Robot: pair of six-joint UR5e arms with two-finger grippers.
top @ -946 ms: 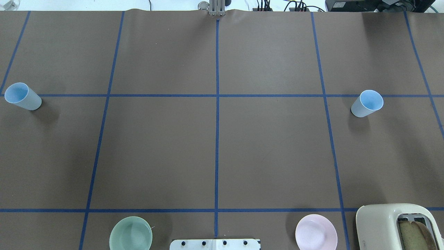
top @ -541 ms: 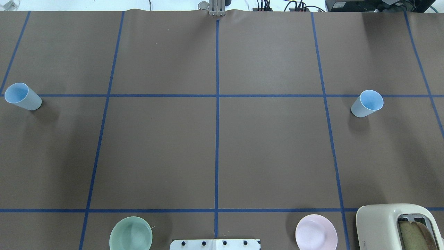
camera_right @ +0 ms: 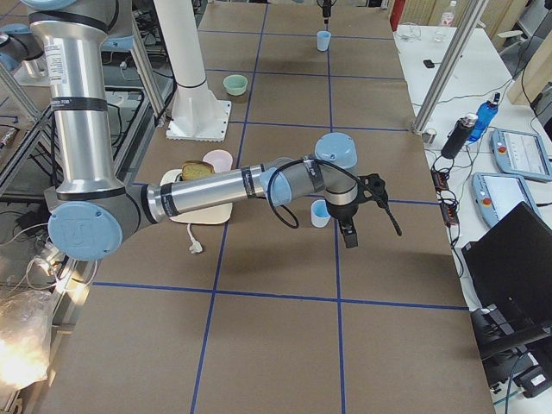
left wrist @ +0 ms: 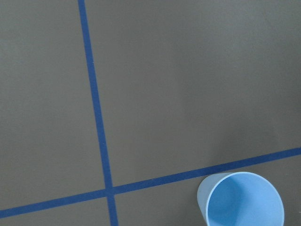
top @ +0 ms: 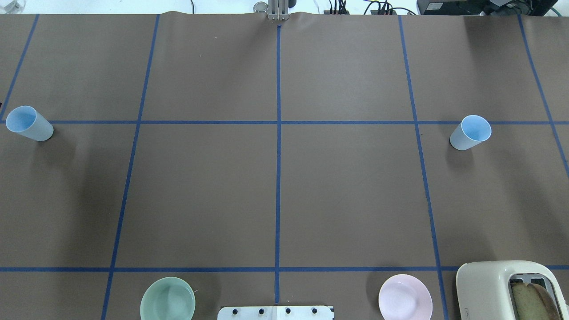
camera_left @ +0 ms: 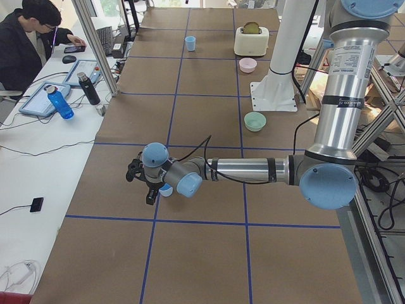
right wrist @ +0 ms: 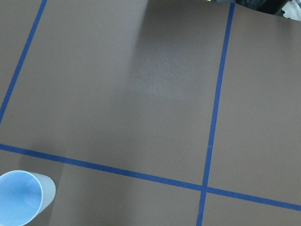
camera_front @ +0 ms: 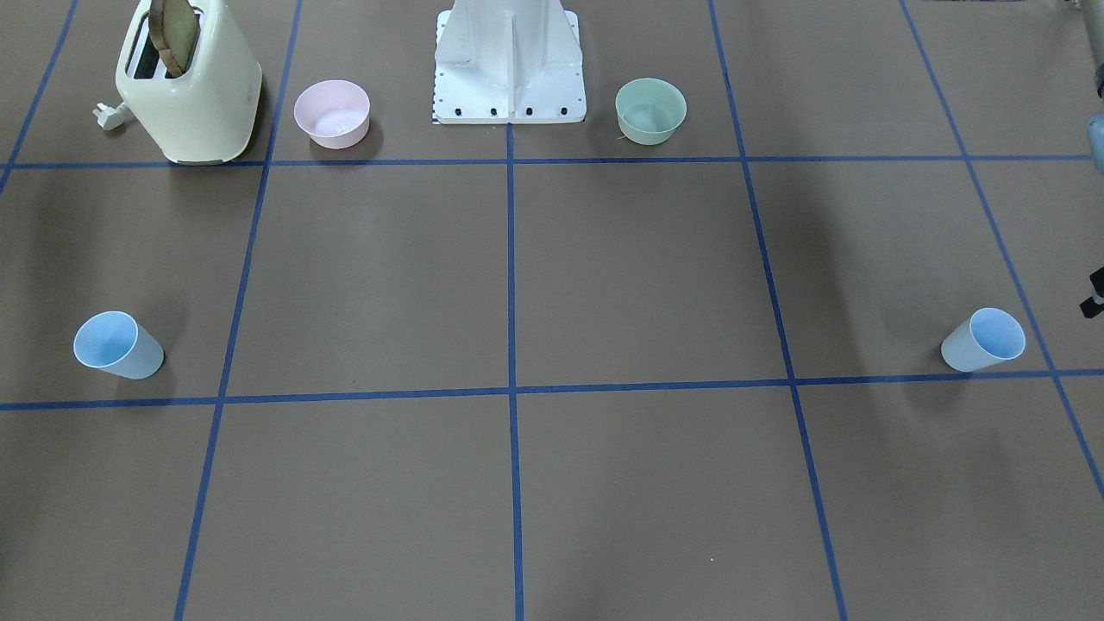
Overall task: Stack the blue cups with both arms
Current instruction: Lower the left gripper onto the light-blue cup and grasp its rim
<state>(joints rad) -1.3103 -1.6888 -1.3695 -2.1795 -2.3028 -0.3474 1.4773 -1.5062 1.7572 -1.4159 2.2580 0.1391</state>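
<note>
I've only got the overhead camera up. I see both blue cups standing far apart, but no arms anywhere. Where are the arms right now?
Observer: The left side view shows the left arm stretched out low, with the left gripper close to the left cup.
Operator: And the other one?
Observer: The right side view shows the right gripper hanging close to the right cup.
Operator: Are they open or shut?
Observer: I cannot tell from the side views. No fingers show in the wrist cameras either; each shows only its cup, upright and empty, at the bottom edge of the frame.
</note>
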